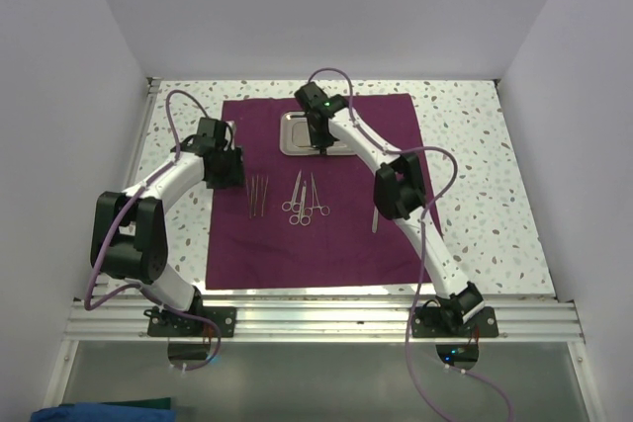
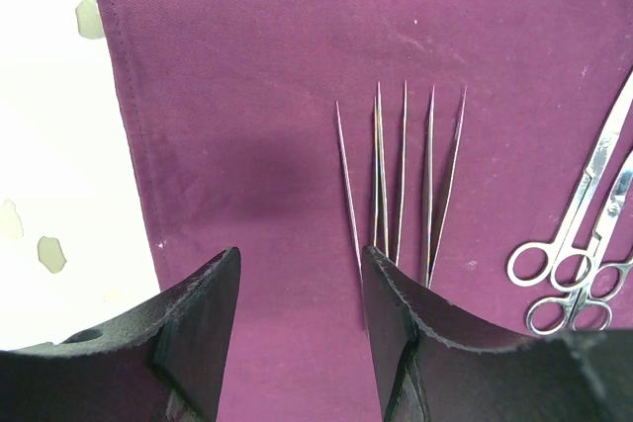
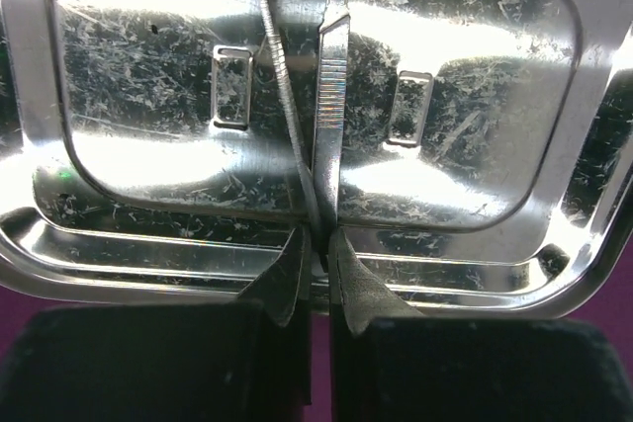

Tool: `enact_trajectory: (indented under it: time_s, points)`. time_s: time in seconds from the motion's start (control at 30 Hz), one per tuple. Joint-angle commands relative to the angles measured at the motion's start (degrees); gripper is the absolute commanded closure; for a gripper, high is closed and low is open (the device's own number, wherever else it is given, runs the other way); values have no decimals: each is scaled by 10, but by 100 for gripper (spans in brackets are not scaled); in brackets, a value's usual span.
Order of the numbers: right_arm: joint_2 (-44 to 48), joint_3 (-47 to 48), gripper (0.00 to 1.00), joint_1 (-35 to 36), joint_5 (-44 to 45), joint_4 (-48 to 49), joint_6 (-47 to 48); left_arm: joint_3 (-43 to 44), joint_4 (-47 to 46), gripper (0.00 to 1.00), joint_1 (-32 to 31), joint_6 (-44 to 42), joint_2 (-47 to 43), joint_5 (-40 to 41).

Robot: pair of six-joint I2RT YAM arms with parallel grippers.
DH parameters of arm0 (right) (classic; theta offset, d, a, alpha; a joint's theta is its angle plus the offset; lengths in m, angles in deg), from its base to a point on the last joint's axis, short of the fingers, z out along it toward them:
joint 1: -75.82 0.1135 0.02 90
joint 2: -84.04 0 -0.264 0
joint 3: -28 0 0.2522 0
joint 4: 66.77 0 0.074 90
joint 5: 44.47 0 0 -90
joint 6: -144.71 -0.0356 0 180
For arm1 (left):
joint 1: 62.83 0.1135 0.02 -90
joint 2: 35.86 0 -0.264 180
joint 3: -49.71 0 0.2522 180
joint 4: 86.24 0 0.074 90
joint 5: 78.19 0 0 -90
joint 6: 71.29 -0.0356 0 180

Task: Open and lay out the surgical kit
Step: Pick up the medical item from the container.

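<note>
The plum cloth wrap [image 1: 336, 244] lies spread flat on the table. On its far edge sits the steel tray [image 1: 293, 135], whose scratched floor [image 3: 148, 66] fills the right wrist view. My right gripper [image 3: 318, 244] is over the tray's near rim, shut on the end of thin silver forceps [image 3: 331, 86] that point away across the tray. Several tweezers [image 2: 401, 185] lie side by side on the cloth, with scissors [image 2: 579, 234] to their right. My left gripper [image 2: 302, 264] hangs open above bare cloth just left of the tweezers, holding nothing.
One more silver instrument [image 1: 376, 216] lies on the cloth near my right arm's elbow. The speckled tabletop [image 1: 475, 165] shows around the cloth. White walls close in both sides and the back.
</note>
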Motion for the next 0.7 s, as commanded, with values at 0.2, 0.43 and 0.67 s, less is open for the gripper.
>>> enact_trajectory:
  time_s: [0.2,0.43,0.67]
  points:
    - [83,3,100,-10,-4,-70,-13,10,-24,44,8,-2,-1,-19]
    - [121,-37,100,-10,-12,-64,-27,14,-26,44,8,2,0,-24]
    - [131,-33,100,-14,-13,-60,-36,11,-25,45,7,3,-7,-25]
